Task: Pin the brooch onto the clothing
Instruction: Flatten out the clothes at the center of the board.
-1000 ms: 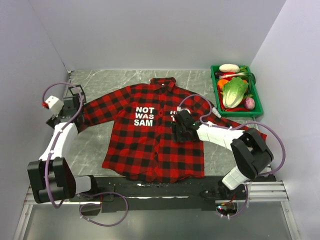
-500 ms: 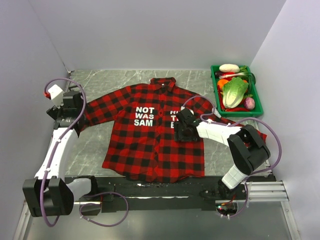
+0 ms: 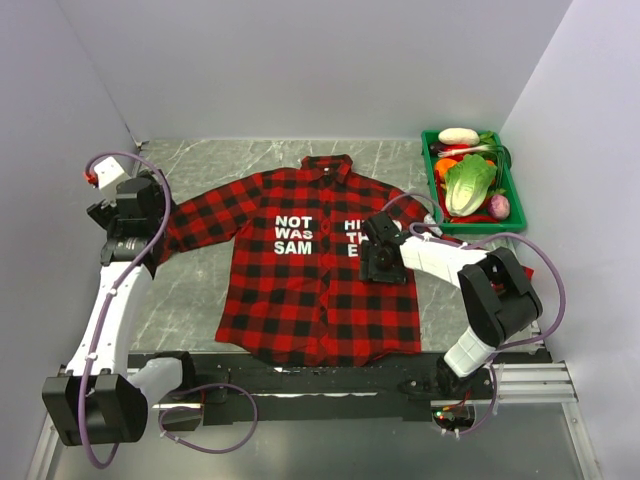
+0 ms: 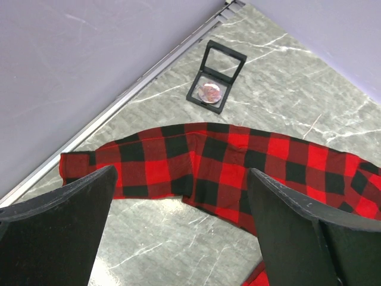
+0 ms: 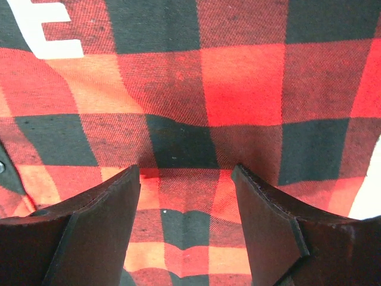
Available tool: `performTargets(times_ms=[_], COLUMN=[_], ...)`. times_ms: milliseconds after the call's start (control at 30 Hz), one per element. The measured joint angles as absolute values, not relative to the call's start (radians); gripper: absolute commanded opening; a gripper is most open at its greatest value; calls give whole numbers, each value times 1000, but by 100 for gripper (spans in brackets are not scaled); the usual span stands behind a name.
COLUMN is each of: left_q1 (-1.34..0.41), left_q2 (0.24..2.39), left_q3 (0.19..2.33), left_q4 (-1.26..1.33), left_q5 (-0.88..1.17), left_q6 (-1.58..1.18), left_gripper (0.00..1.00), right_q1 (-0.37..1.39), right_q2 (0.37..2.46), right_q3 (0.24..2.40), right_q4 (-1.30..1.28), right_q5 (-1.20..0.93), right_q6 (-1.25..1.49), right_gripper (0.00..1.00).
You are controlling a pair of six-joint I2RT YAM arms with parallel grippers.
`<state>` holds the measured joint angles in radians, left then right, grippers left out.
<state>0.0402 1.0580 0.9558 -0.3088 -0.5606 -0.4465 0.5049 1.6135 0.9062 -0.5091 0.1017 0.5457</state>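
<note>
Left pincer [image 4: 181,173] gaping above shirt [image 4: 238,155] sleeve, brooch [image 4: 209,91] beyond its tips, right pincer [image 5: 186,170] gaping too

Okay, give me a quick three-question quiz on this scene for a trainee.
1. True or false: the brooch is already pinned to the shirt.
2. Which part of the shirt is the right gripper over? A a sleeve cuff; B the front, beside the white letters; C the collar.
3. Fill in: the left gripper has its jaws ___.

Key
1. False: the brooch lies in the black frame on the table, beyond the sleeve.
2. B.
3. Open.
</note>
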Motion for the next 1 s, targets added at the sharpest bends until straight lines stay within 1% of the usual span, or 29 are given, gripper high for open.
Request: performTargets(times_ms=[133, 200, 300, 433, 600, 767, 867, 1000], left_q1=[36, 29, 17, 11, 11, 11, 11, 11], left_q2=[1048, 1048, 1052, 1053, 1054, 1055, 1056, 1056], left_q3=[956, 956, 956, 956, 955, 952, 952, 945], left_q4=[-295, -292, -293, -292, -289, -287, -286, -274], left_q5=[-537, -516, -484, -455, -435, -411, -402, -392], left_q6=[-429, -423, -422, -420, -406, -404, -403, -400], left_gripper=[96, 97, 96, 96, 97, 96, 96, 96], right_q1=[518, 553, 645, 748, 855, 935, 962, 962], right_q2=[1613, 1613, 1613, 1637, 1840, 2059, 2129, 2149], right_q3=[925, 970, 1101, 1279, 1489, 1635, 1675, 1676], right_q4=[-587, -650, -702, -673, -642, -643, -645, -656], right_q5=[151, 199, 230, 202, 159, 141, 140, 149], right_q6=[533, 525, 510, 503, 488, 454, 445, 437], right_gripper=[72, 72, 73, 72, 72, 72, 72, 72])
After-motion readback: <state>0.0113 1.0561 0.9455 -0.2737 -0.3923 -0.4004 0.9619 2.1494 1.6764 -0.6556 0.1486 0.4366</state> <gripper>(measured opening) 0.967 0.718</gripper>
